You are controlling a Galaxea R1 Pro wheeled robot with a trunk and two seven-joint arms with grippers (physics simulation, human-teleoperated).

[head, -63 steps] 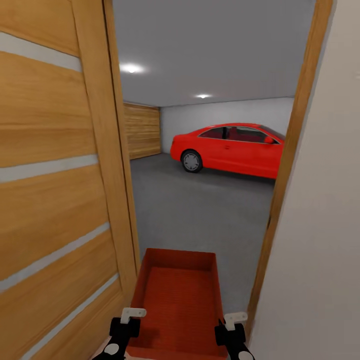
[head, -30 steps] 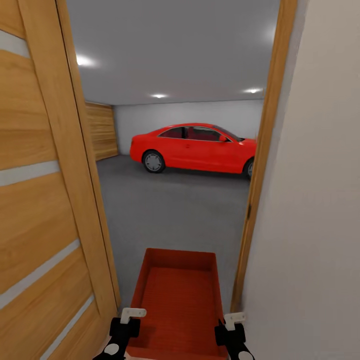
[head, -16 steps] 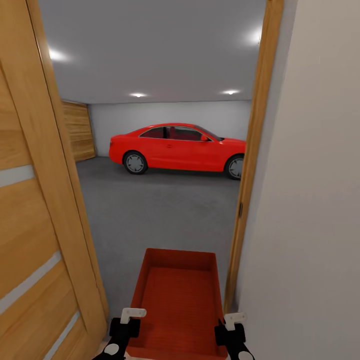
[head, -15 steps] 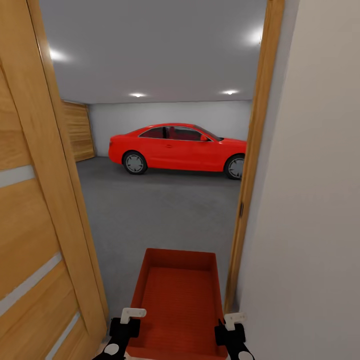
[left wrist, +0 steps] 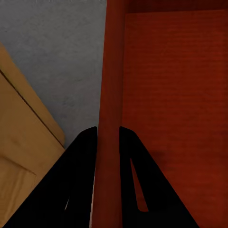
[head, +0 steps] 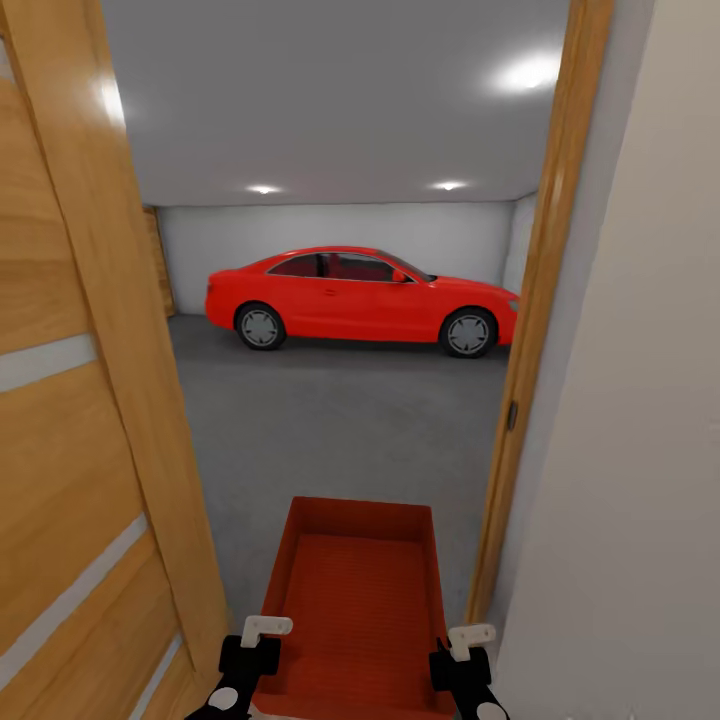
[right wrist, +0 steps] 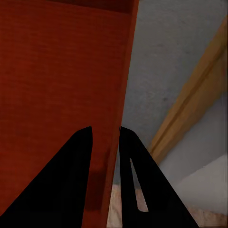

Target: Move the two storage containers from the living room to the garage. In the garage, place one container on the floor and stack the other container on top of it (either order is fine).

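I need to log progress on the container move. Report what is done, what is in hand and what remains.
Done: one storage container has reached the garage doorway, past the open door. In hand: the left gripper and right gripper each clamp a side wall of it, carried above the grey floor with the red car ahead. Left: set it down inside, then stack a second container on it; none lies on the visible floor.
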